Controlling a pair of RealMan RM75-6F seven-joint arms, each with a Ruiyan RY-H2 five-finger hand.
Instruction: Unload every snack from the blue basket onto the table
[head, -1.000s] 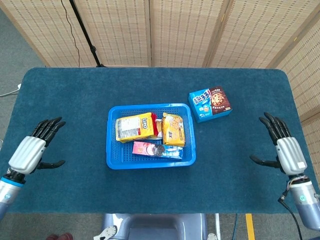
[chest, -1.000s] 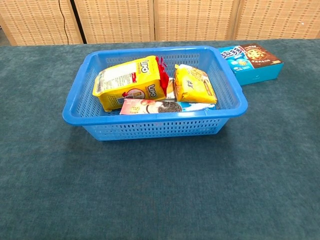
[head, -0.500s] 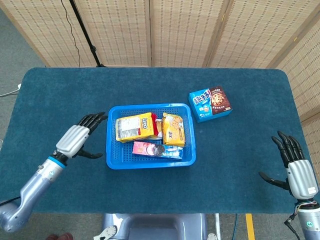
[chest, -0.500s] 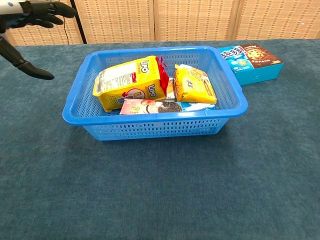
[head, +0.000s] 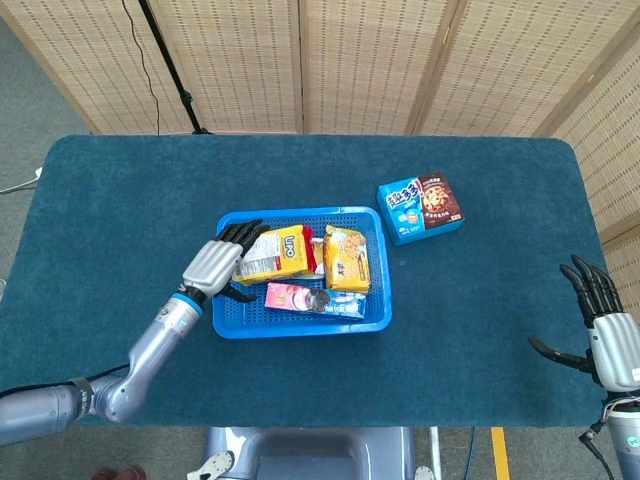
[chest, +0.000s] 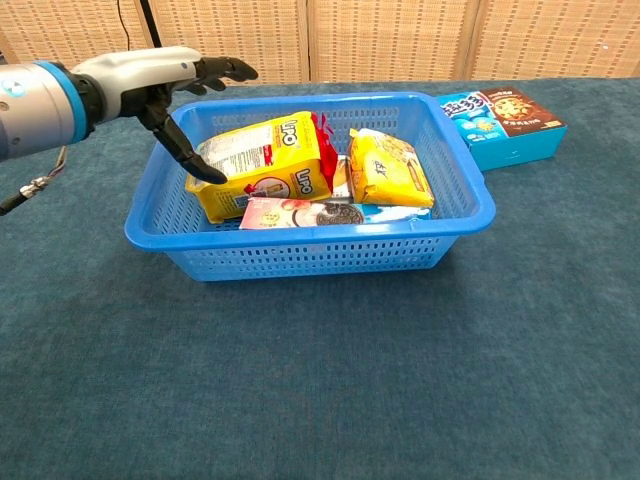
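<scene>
Reaching: the large yellow bag (head: 272, 254) is lain in the blue basket (head: 300, 324), long axis left-right.
Left hand (head: 218, 266): spread, nothing held, poised at the bag's left end.
Right hand (head: 605, 325): spread, empty, kept well apart.

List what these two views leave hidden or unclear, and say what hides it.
- Right hand: absent from the chest view; the head view's edge crops its wrist.
- Pack beneath the yellow bag and orange pack: mostly covered, both views.
- Left hand: whether it touches the yellow bag is unclear.
</scene>
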